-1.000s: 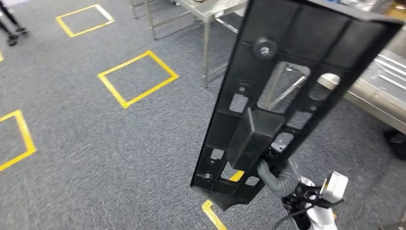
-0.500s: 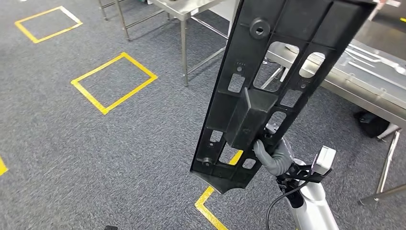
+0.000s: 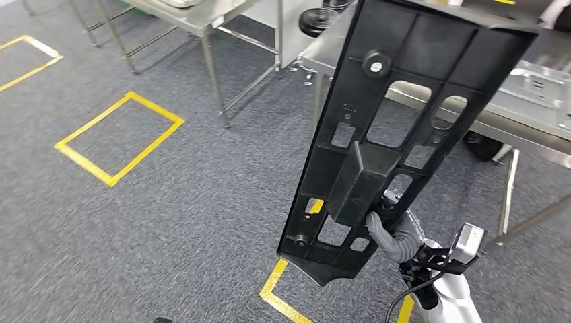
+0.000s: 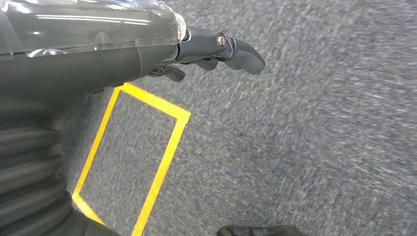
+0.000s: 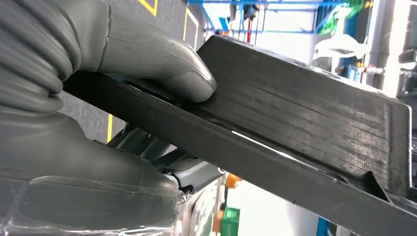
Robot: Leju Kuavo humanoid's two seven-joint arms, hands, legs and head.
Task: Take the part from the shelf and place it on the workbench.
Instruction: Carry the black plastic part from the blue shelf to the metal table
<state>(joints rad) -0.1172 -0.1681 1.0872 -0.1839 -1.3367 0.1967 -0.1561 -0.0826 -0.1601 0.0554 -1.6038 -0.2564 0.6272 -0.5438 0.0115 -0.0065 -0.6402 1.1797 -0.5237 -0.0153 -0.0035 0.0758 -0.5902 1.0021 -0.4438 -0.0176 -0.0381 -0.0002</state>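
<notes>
One left robot hand hung over the grey carpet beside a yellow taped square, fingers loosely curled and holding nothing. Further right, the right robot hand gripped the long black part near its lower end, raised before the steel tabletop.
</notes>
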